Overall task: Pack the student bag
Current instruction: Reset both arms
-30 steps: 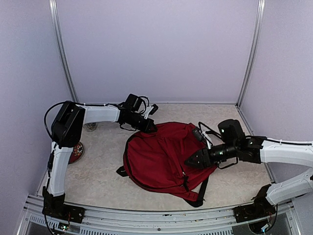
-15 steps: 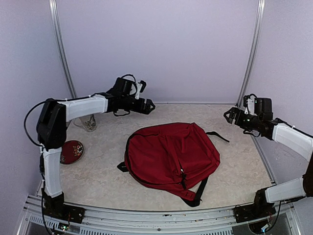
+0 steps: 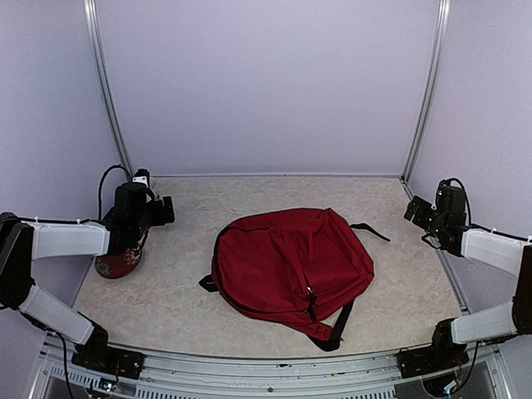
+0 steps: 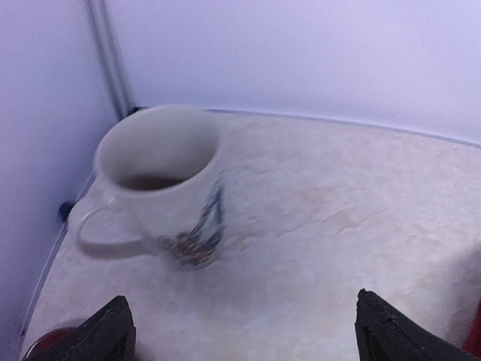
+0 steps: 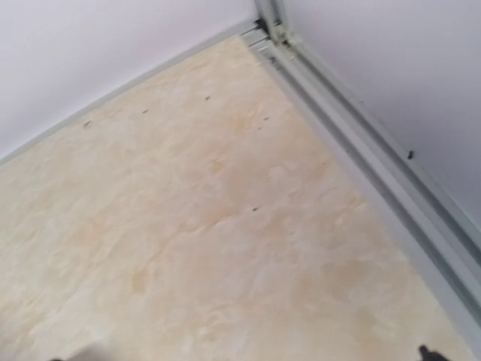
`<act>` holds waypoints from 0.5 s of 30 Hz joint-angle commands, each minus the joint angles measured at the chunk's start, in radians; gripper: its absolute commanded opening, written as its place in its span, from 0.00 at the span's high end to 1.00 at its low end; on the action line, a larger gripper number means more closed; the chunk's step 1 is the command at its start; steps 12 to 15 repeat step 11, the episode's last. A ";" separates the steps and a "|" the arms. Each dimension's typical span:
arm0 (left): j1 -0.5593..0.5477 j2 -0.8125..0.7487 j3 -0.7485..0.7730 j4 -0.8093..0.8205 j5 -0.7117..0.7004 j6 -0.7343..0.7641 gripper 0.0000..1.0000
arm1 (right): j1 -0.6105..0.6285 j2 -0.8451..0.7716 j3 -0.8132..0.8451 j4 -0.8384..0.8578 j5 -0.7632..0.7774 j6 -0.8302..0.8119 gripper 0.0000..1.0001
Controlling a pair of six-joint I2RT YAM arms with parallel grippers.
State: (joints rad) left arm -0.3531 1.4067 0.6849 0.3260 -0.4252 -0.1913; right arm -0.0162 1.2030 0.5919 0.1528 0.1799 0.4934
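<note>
Task's thing: the large dark-red fabric student bag lies flat in the middle of the pale marbled surface, with its black straps trailing at the near edge.
Bag opening: no gap in the zipper shows from above, so the bag is judged shut or nearly so.
Left tool: the jaws stand wide and hold nothing; it is well apart from the bag, by the left wall.
Left wrist view: the tool points at a white ceramic mug with a dark printed pattern, which stands upright near the back-left corner and appears blurred.
Nearby item: a round dark-red dish-like object is partly hidden under the left arm.
Right tool: fully open and empty, near the right wall rail, facing bare surface only.
Risk 1: a finger coming down on the mug's rim or handle could tip it or push it into the corner.
Risk 2: the nearby wall crowds the approach, so a collision is possible.
Risk 3: with the bag shut, a carried item has no way in, and the limp fabric may sag.
Risk 4: loose straps could snag a finger.
</note>
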 commanded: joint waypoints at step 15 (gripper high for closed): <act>0.109 -0.126 -0.259 0.402 -0.149 0.019 0.01 | -0.010 0.126 -0.020 0.166 0.036 -0.059 0.00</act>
